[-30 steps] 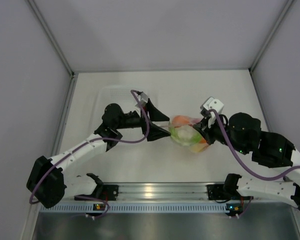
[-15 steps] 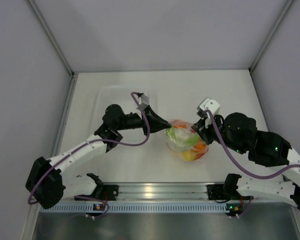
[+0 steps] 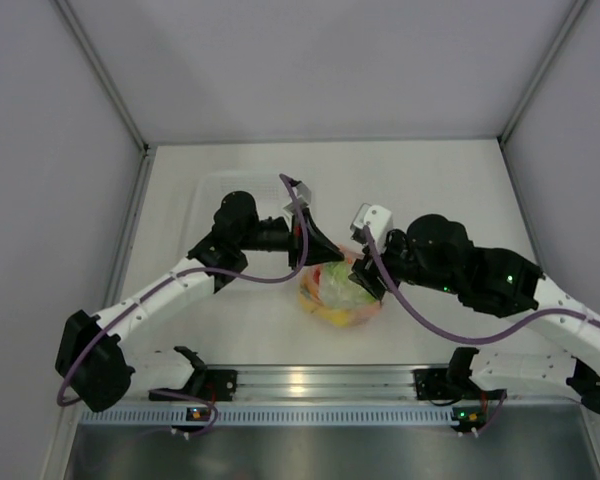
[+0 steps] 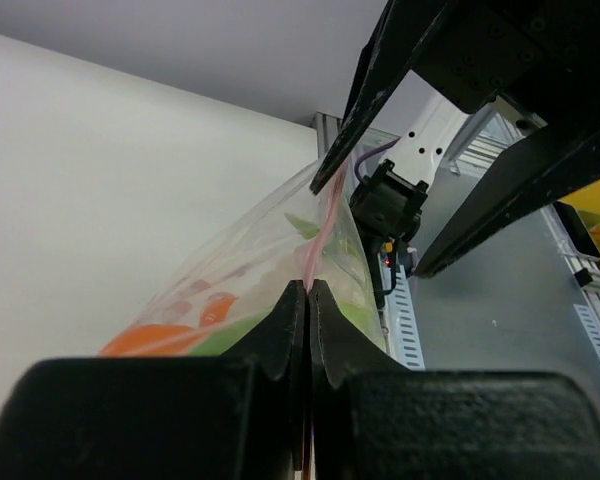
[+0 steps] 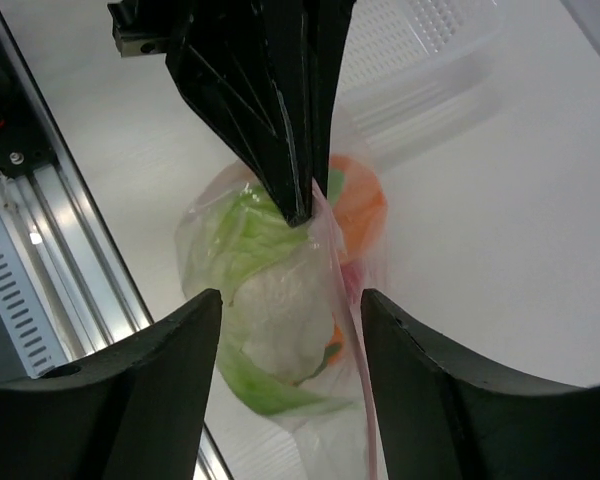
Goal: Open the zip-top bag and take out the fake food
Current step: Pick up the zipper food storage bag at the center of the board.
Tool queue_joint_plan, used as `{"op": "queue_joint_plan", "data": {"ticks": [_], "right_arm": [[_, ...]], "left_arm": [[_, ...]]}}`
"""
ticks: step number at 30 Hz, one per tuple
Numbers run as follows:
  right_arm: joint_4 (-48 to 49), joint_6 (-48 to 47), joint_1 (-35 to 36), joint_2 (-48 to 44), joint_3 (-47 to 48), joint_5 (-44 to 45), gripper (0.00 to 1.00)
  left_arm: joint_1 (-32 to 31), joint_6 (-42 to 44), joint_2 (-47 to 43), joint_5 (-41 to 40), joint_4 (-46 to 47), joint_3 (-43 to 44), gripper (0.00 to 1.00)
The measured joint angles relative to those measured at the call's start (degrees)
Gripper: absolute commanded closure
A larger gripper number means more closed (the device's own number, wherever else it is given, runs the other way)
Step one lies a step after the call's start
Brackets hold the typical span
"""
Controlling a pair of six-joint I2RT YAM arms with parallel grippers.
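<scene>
The zip-top bag [image 3: 338, 292] hangs in the middle of the table, full of fake food [image 5: 280, 300]: a white cauliflower with green leaves, orange pieces and something yellow. My left gripper [image 3: 327, 262] is shut on the bag's pink zip strip [image 4: 320, 235] at the top edge. In the right wrist view its black fingers [image 5: 280, 130] pinch the strip from above. My right gripper [image 5: 290, 300] stands open over the bag, one finger on each side and touching nothing. Seen from the left wrist, the right gripper's fingers [image 4: 380, 100] spread above the strip.
A rigid clear tray [image 3: 220, 192] lies at the back left, behind the left arm; it also shows in the right wrist view [image 5: 420, 40]. The aluminium rail [image 3: 300, 380] with both arm bases runs along the near edge. White walls close in both sides.
My left gripper has shut on the bag's zip strip. The right gripper has let go and opened, and its arm swung left. The bag shifted left and nearer.
</scene>
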Motion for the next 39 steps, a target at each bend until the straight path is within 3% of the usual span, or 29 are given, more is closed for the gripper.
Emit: {"op": "queue_joint_plan", "data": {"ticks": [8,11,12,14,17,19,22,23,24,26,27,28,29,35,39], "right_arm": [[0.96,-3.08,0.0,7.48,1.95,0.26,0.4],[0.85,-3.43,-0.02,7.98,1.95,0.02,0.52],[0.76,-3.45,-0.07,8.04,1.97,-0.63,0.68],[0.7,-3.43,-0.09,8.15,2.03,-2.36,0.83],[0.7,-3.04,-0.09,8.17,2.03,-3.67,0.89],[0.7,-2.89,-0.2,8.09,2.01,-4.11,1.0],[0.79,-2.67,-0.44,7.56,1.81,-3.96,1.0],[0.92,-2.67,-0.46,7.21,1.55,-3.82,1.0],[1.33,-2.62,-0.46,6.64,1.09,-3.85,1.0],[1.53,-2.34,-0.46,5.62,0.5,-3.63,1.0],[1.46,-2.21,-0.46,4.85,-0.11,-3.34,1.0],[1.07,-1.99,-0.48,4.22,-0.68,-3.06,1.0],[0.81,-1.77,-0.48,3.72,-1.2,-2.73,1.0],[0.63,0.39,-0.59,1.27,-3.87,0.85,1.0],[1.22,2.27,-0.72,-2.91,-5.14,2.25,1.0]], "left_arm": [[-1.18,0.0,0.04,2.71,-1.86,0.48,1.0],[-1.38,0.13,-0.61,2.84,-2.51,0.48,1.0],[-1.38,0.17,-0.92,2.8,-2.69,0.48,1.0],[-1.38,0.46,-1.57,2.21,-2.71,0.48,1.0],[-1.38,0.87,-2.1,1.88,-2.95,0.46,1.0],[-1.38,1.18,-2.16,1.77,-2.99,0.46,1.0],[-1.38,1.27,-2.21,1.42,-2.93,0.46,1.0],[-1.51,1.31,-2.36,0.98,-2.93,0.46,0.92],[-1.64,1.6,-2.6,0.57,-2.95,0.46,0.62],[-1.92,1.92,-3.41,-1.11,-2.86,0.46,0.51],[-1.84,1.9,-4.24,-2.71,-2.86,0.46,0.34],[-1.79,2.45,-5.25,-4.0,-2.69,0.46,0.1],[-1.66,2.93,-6.54,-5.81,-2.45,0.46,0.02],[-1.57,3.54,-14.75,-15.69,-1.38,-0.63,0.02],[-1.6,4.48,-18.78,-17.81,-0.42,-3.87,0.02]]}}
